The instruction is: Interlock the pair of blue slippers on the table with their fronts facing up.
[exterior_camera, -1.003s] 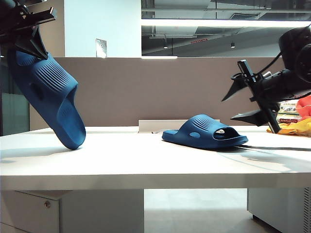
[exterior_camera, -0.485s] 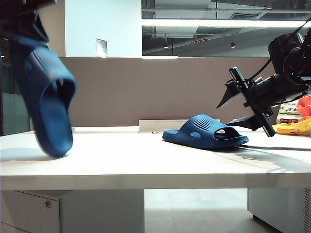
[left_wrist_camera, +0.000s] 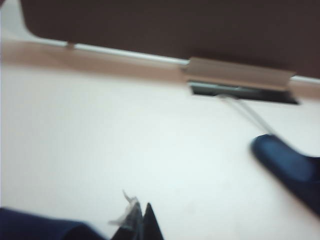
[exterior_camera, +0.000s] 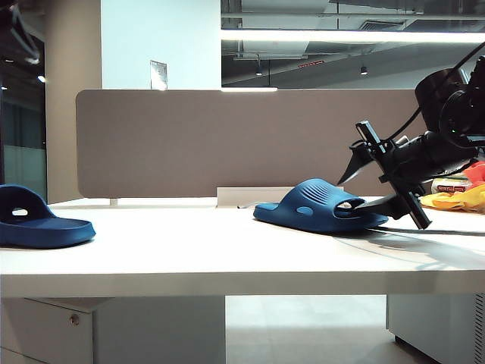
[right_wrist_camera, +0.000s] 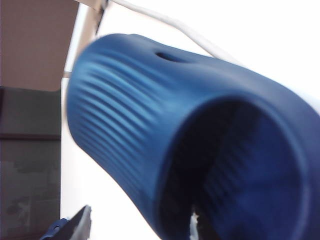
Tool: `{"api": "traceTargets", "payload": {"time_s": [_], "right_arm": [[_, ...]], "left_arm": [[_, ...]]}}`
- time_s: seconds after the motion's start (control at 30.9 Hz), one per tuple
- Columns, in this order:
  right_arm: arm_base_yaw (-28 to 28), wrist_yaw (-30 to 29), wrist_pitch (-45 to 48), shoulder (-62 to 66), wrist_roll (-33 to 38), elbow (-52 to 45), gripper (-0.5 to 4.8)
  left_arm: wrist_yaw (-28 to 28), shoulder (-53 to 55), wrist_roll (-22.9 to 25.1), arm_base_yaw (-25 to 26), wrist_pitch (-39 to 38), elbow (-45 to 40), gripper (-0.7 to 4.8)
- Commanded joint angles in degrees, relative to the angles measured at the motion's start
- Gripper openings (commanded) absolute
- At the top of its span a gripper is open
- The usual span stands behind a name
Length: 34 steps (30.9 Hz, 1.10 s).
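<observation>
**Slipper positions and jaw state**

Two blue slippers, both sole-down on the table [exterior_camera: 227,250], well apart. First slipper [exterior_camera: 34,224] at far left edge of exterior view, partly cut off by frame. Second slipper [exterior_camera: 318,206] right of centre, in front of divider panel [exterior_camera: 212,140], open end toward right arm.

Right gripper [exterior_camera: 369,178] at open end of second slipper, jaws spread wide: one above strap, one low with its tip in the opening. Contact with slipper not determinable. Right wrist view filled by ribbed strap and opening of same slipper [right_wrist_camera: 200,145], two jaw tips visible at lower edge; image blurred.

Left gripper [left_wrist_camera: 139,225] seen in left wrist view and at top left corner of exterior view, above bare table, jaws fully closed, nothing between them. Blue slipper edge [left_wrist_camera: 45,227] just beside jaws; second slipper's tip [left_wrist_camera: 287,167] further off. Image blurred
</observation>
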Motion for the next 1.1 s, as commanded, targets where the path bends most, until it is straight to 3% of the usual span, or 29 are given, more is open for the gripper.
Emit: {"api": "traceTargets", "payload": {"time_s": [0.03, 0.16, 0.29, 0.42, 0.52, 0.81, 0.87, 0.94, 1.1], "right_arm": [[0.13, -0.33, 1.79, -0.26, -0.17, 0.20, 2.52], [0.68, -1.70, 2.34, -0.26, -0.17, 0.20, 2.52], [1.42, -2.91, 2.62, -0.28, -0.22, 0.20, 2.52], [1.86, -3.13, 2.69, -0.26, -0.66, 0.20, 2.52], [1.99, -3.34, 2.67, -0.28, -1.64, 0.20, 2.52], [1.99, -5.27, 2.64, -0.28, -1.84, 0.20, 2.52], [1.99, -5.99, 2.62, -0.28, -1.92, 0.20, 2.52], [1.99, -6.51, 2.62, -0.28, -2.12, 0.20, 2.52], [1.99, -6.82, 2.14, -0.28, -3.28, 0.20, 2.52]], "left_arm": [[-0.09, 1.46, 2.71, 2.78, -1.66, 0.20, -0.06], [1.14, 5.84, 2.80, 8.15, -2.93, 0.22, -0.05], [10.23, 11.13, 0.85, 14.71, -3.26, 0.66, 0.35], [14.99, 15.63, -0.55, 19.54, -6.97, 4.26, 0.35], [18.49, 18.88, 0.35, 20.79, -10.97, 8.20, 0.35], [19.98, 24.83, 6.29, 21.53, -15.56, 9.88, 0.37], [22.60, 26.53, 6.73, 22.43, -15.72, 9.94, 1.57], [25.73, 28.06, 6.43, 23.50, -15.80, 10.38, 1.62], [27.54, 30.51, 6.88, 24.41, -17.46, 14.75, 1.62]]}}
